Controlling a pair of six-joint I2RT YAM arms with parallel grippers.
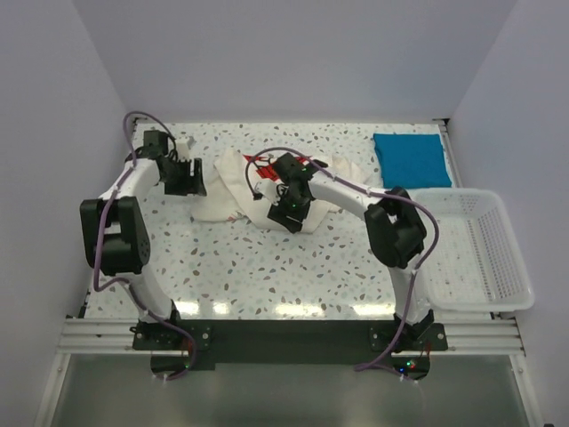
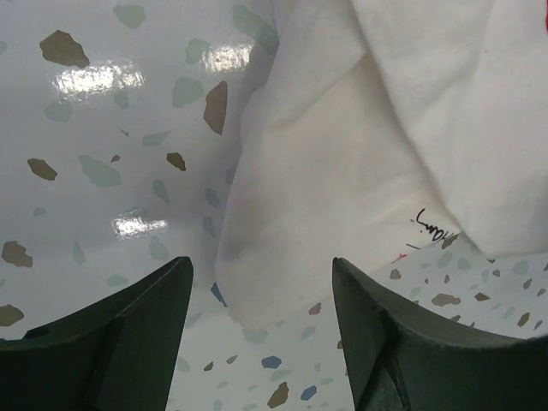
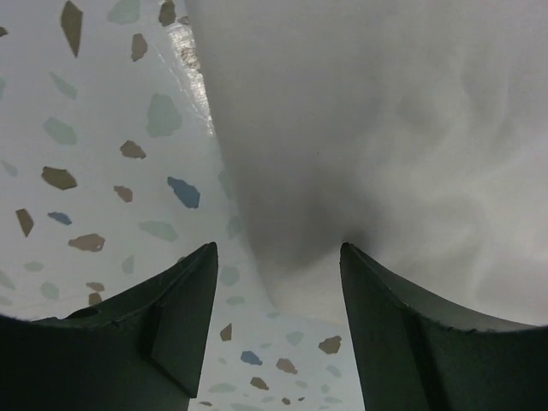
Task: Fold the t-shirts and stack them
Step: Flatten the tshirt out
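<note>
We see the cream shirt [image 1: 229, 191] lying 9-to-3, left gripper [image 1: 188, 185] at its 9 o'clock edge, right gripper [image 1: 289, 212] at 6, both spread open.

crumpled shirt [image 1: 229, 191] lies left of the folded shirt [image 1: 411, 160], which sits behind the basket [image 1: 480, 258].

This is looking like a robotics lab cell, not a home or shop. Two black-and-white robot arms, the left arm [image 1: 116, 233] and the right arm [image 1: 396, 229], are sitting bolted to an aluminium rail [image 1: 484, 336] at the near edge of a speckled terrazzo-pattern table [image 1: 267, 276]. Plain pale partition walls [image 1: 293, 53] are boxing the table in on three sides, purple cables [image 1: 133, 114] are looping loose along the arms, and bright light is glaring off the glossy tabletop.
</note>
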